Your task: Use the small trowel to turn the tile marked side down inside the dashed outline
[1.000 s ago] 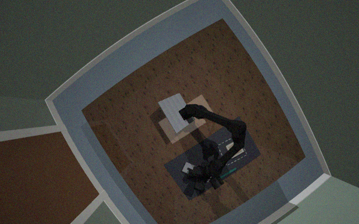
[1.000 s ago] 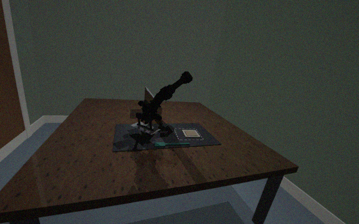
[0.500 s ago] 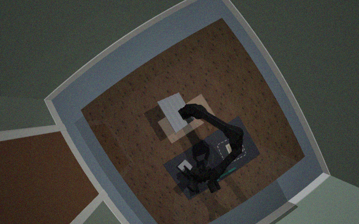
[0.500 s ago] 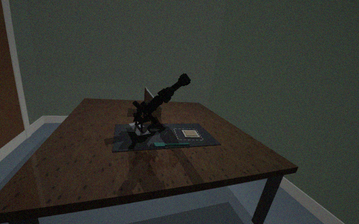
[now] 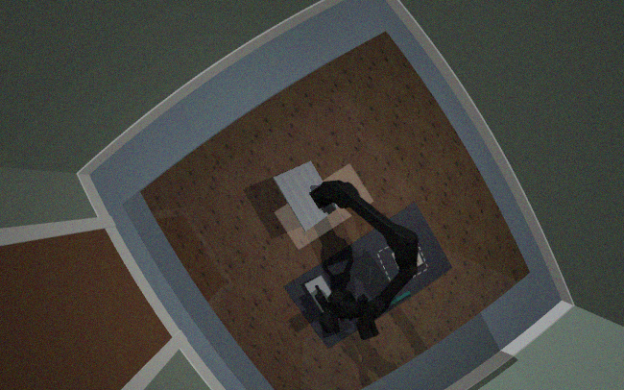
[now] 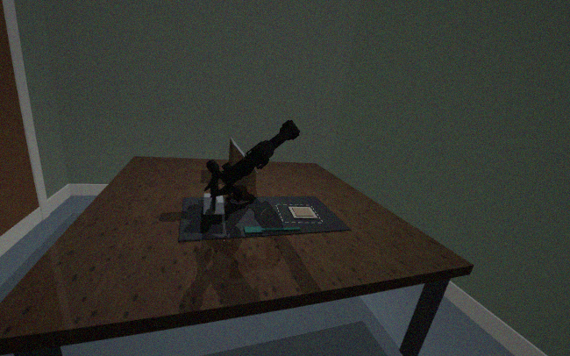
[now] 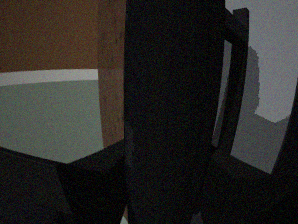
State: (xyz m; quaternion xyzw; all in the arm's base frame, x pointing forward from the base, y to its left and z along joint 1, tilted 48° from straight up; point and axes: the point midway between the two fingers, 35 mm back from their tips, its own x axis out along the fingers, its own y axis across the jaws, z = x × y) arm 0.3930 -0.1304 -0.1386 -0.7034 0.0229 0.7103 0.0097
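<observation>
The tile lies flat on the dark mat, a pale square with a thin dark inner border. It sits within the dashed outline, toward its right side in the exterior view; the arm partly hides it in the top view. My gripper is shut on the trowel's black bar handle. The trowel's light grey plate is tilted steeply over the mat's other end, away from the tile. I cannot tell whether its lower edge touches the mat.
A teal, thin-handled tool lies along the mat's near edge in the exterior view. A large pale panel stands behind the arm, above a beige rectangle on the table. The forearm passes over the outline in the top view.
</observation>
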